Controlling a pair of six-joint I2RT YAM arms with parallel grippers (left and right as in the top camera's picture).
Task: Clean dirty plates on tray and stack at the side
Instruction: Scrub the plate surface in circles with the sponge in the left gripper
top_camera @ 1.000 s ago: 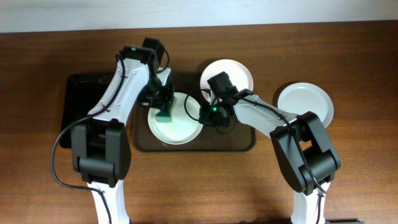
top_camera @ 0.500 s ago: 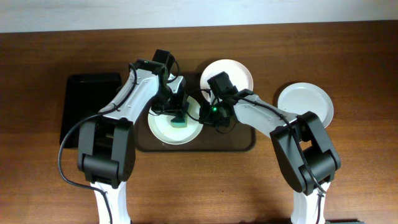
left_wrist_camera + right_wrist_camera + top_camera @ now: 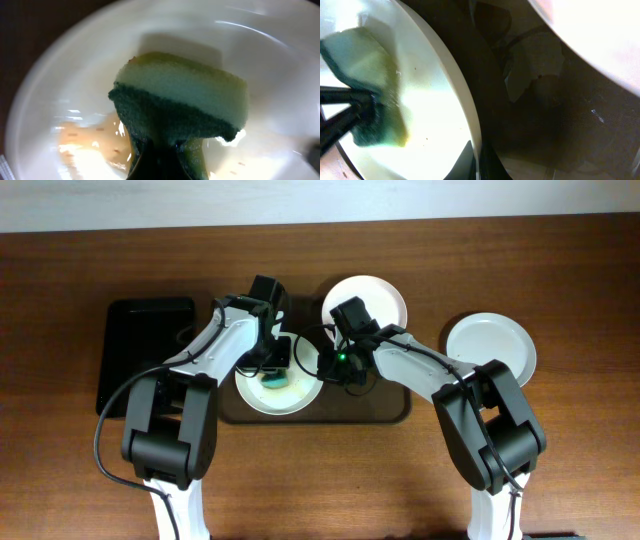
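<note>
Currently left hand (image 3: pixel 273 370) clamps the sponge (image 3: pixel 185 105) down on the dirty plate (image 3: pixel 300 392), on the tray (image 3: pixel 382 406); right hand (image 3: pixel 326 368) pinches its right rim. Sweep firmly over the smear (image 3: pixel 82 142) beside the sponge, rim pinned.

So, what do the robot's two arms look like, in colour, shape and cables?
The left arm and the right arm match: rounded white shells on the long links, bulky black housings at the joints. A thin black cable loops out beside the left arm's base. A small green light glows near the right wrist. The left fingers are dark and slim.
</note>
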